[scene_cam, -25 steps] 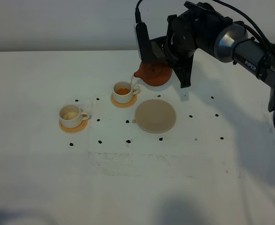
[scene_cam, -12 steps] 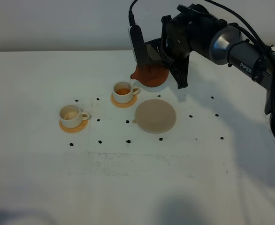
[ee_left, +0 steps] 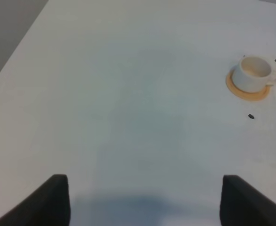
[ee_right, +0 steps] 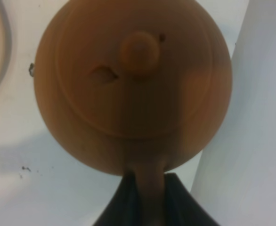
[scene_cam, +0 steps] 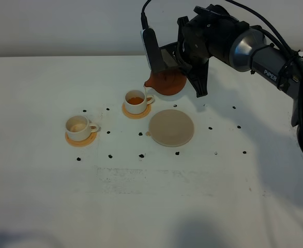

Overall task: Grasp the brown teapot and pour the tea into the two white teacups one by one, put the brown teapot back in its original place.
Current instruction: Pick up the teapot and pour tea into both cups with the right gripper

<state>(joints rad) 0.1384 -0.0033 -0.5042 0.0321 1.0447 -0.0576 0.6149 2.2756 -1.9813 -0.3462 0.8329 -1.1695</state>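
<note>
On the far left, only the left wrist view shows the left gripper (ee_left: 145, 202): its two dark fingers (ee_left: 53, 202) are spread wide over bare white worktop (scene_cam: 48, 196) and hold nothing.

Left of the middle sits the first white teacup (scene_cam: 78, 125), a short glossy cylinder with its handle to the right, on a thin round orange-tan coaster (scene_cam: 81, 139). Its inside looks pale, and I cannot tell whether it holds tea.

Further right and further back, the second white teacup (scene_cam: 136, 99) stands on a matching coaster (scene_cam: 136, 111) and holds amber tea. Small black marks dot the worktop around both cups.

Just beside and above this cup hangs the brown teapot (scene_cam: 166, 82), clear of the worktop and tipped so that its short spout points down-left at the cup's rim. It is matte reddish-brown clay, squat and round, with a knobbed lid. A thin stream of tea is running into the cup.

In front of it lies the flat round pale beige trivet (scene_cam: 171, 127), smooth and bare.

From the right edge the dark arm (scene_cam: 275, 59) reaches up and leftward, its wrist bent down over the teapot. The right gripper (ee_right: 145, 202) is pinched on the teapot's loop handle, one dark finger on each side.
</note>
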